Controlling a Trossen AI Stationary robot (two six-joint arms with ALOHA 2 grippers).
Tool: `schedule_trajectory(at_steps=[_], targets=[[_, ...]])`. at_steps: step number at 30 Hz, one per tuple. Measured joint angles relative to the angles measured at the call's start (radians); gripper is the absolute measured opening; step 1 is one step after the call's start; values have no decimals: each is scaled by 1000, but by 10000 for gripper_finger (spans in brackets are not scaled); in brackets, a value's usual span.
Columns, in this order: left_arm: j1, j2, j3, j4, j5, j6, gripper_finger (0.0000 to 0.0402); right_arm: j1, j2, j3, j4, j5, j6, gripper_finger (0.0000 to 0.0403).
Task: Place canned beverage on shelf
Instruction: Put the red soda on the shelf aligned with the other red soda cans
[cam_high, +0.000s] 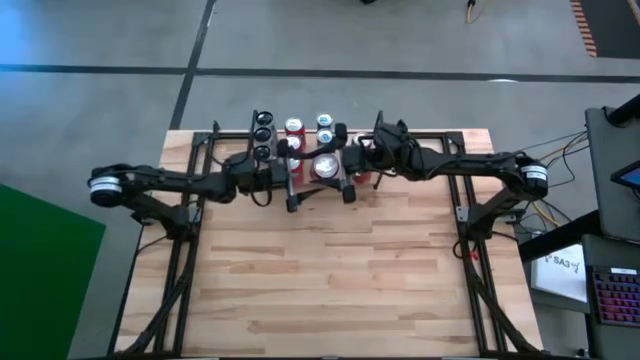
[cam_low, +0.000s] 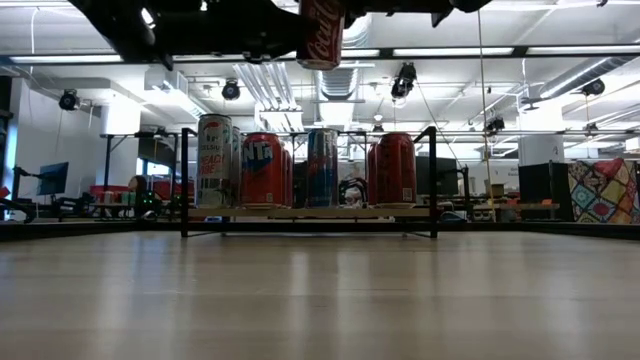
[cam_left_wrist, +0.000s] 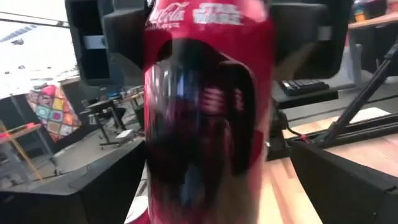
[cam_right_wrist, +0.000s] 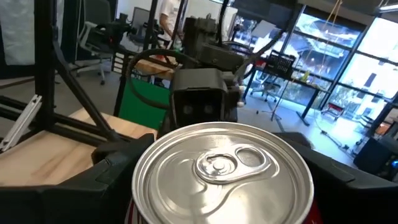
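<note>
A red Coca-Cola can (cam_high: 325, 165) with a silver top is held upright, high above the table, just in front of the shelf (cam_low: 300, 213). Its lower end shows at the top of the low view (cam_low: 320, 30). My right gripper (cam_high: 340, 166) comes from the right and is opening around the can. My left gripper (cam_high: 316, 174) comes from the left and is open. Its fingers (cam_left_wrist: 348, 186) stand on either side of the can's lower part (cam_left_wrist: 205, 155), with a gap beside one of them. The shelf holds several standing cans (cam_low: 262, 170). My right gripper has the can between its two fingers (cam_right_wrist: 115, 174), on the side wall just under the top rim (cam_right_wrist: 140, 193). The fingers come level from the table's right side. The can stands upright in the hold, lifted clear of the table and the shelf.
The shelf's black rods (cam_low: 183, 180) and its standing cans (cam_low: 395, 168) are close behind the held can. Larger black side frames (cam_high: 185, 260) run along the table's left and right edges. Bare wooden table (cam_high: 330, 280) lies toward the near edge.
</note>
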Motion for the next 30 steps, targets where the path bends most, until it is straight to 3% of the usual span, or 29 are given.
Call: schedule_trajectory(at_steps=[7, 14, 26, 30], targets=[[1, 57, 37, 3, 3, -15, 368, 7, 21, 0, 6, 3, 4, 285], [-1, 67, 47, 0, -60, -5, 287, 7, 36, 0, 19, -11, 2, 289], [-2, 45, 37, -23, -114, -3, 287, 5, 34, 3, 18, 18, 105, 303], [-2, 44, 37, -26, -120, -10, 287, 0, 32, 59, -101, 14, 143, 306]])
